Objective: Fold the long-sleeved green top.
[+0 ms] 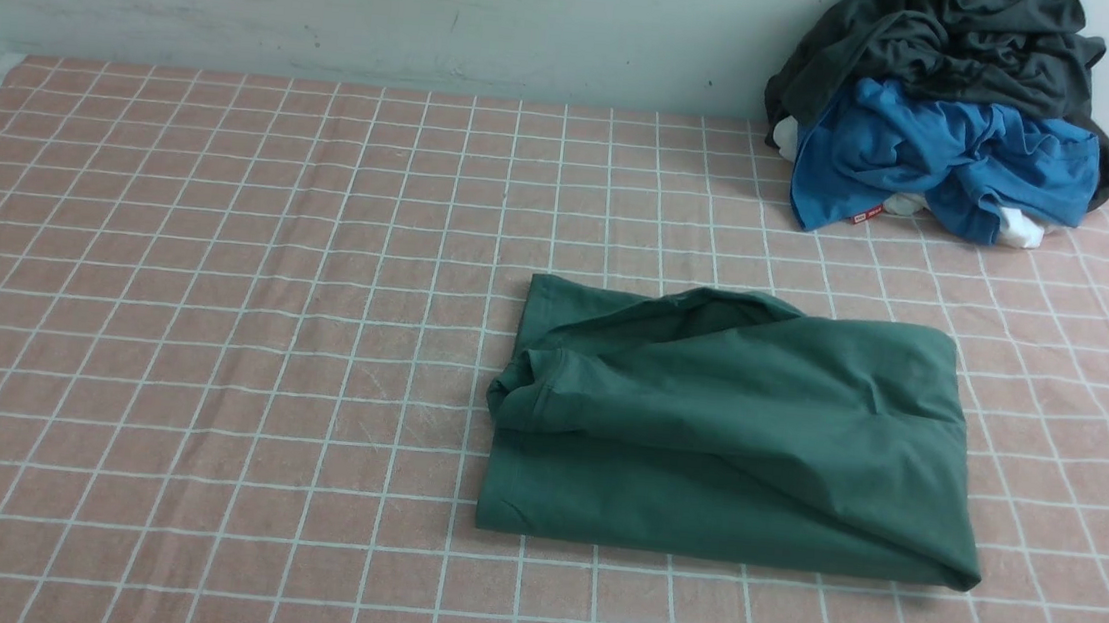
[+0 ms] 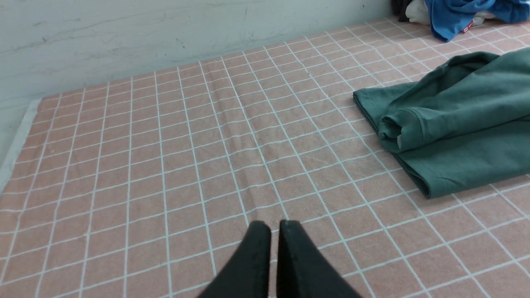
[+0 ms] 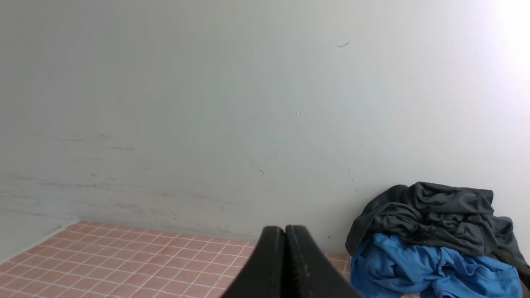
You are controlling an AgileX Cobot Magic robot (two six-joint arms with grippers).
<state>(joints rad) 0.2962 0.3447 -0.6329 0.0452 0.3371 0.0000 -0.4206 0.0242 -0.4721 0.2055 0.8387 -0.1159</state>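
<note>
Only the robot's fingers were visible: the left gripper [image 2: 275,225] showed two matte black fingers [image 2: 248,260], broad at the base and tapering to blunt rounded tips. The right gripper [image 3: 285,229] had the same black wedge-shaped pair, with fine serrated ridges along one inner edge.

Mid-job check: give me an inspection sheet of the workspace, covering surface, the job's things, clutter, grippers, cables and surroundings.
Surface: pink checked cloth, flat, lightly creased.
Job's things: green long-sleeved top folded into a compact rectangle, one rolled edge showing at its left end.
Clutter: blue garment and dark grey garment piled in the far right corner.
Grippers: left gripper shut, empty, above bare cloth; right gripper shut, empty, facing the wall.
Cables: nothing seen.
Surroundings: pale scuffed wall behind.
</note>
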